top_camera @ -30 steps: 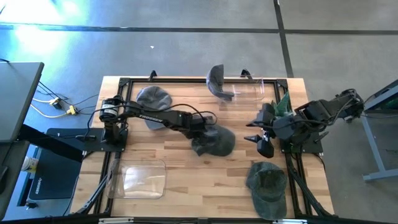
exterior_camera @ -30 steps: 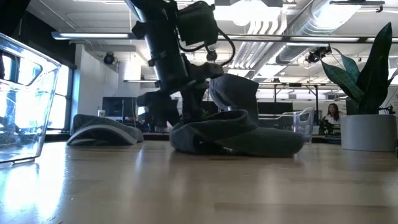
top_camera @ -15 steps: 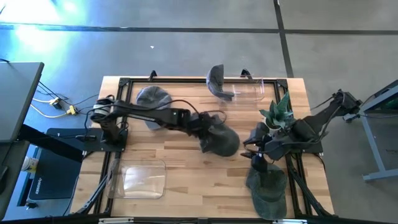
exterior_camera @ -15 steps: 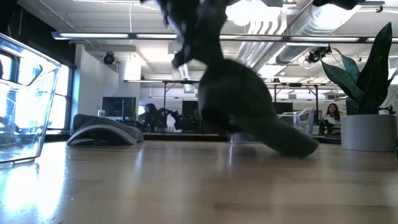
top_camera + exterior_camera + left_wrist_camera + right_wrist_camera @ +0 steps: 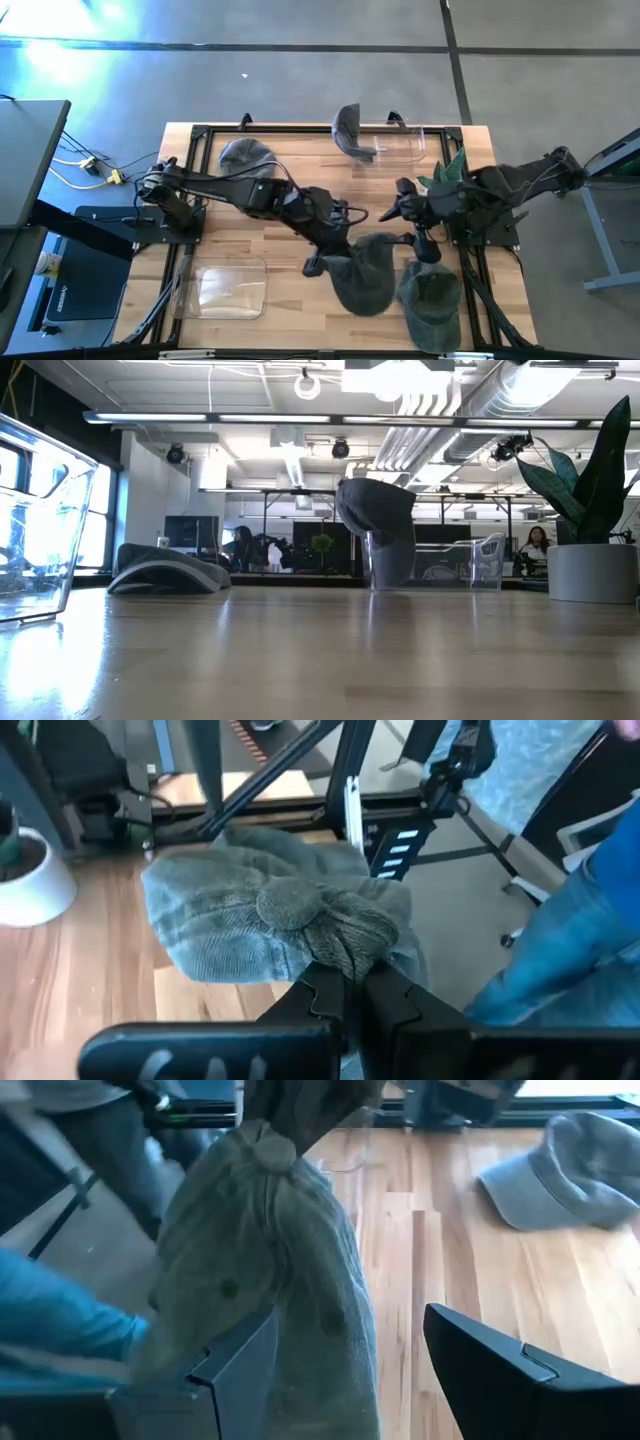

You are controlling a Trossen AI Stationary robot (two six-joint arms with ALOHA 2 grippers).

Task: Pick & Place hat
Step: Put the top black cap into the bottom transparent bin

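Note:
A dark grey-green hat (image 5: pixel 365 280) hangs over the near middle of the table, with my left gripper (image 5: pixel 338 258) shut on its crown. The left wrist view shows the hat (image 5: pixel 260 915) bunched in front of the fingers. My right gripper (image 5: pixel 415 238) stands open just right of it. In the right wrist view the hat (image 5: pixel 270 1250) hangs before my right gripper (image 5: pixel 350 1370), and I cannot tell whether they touch. The held hat does not show in the low view. My left gripper pinches the crown's bunched cloth (image 5: pixel 345 942) between its two fingers, right beside the top button (image 5: pixel 288 902). The fingers slant down from the table's left. The hat hangs below them, clear of the table, its cloth gathered in folds at the pinch.
A green cap (image 5: pixel 432 298) lies at the near right. A grey cap (image 5: pixel 245 156) lies at the far left. Another hat (image 5: pixel 347 128) sits on a clear bin (image 5: pixel 400 148) at the far edge. A clear bin (image 5: pixel 225 288) stands near left, a potted plant (image 5: pixel 455 170) far right.
My left gripper has shut on the hat at the table's middle, lifted it clear and carried it toward the near edge and the right. The hat, which lay slumped on the table, now hangs below the fingers.

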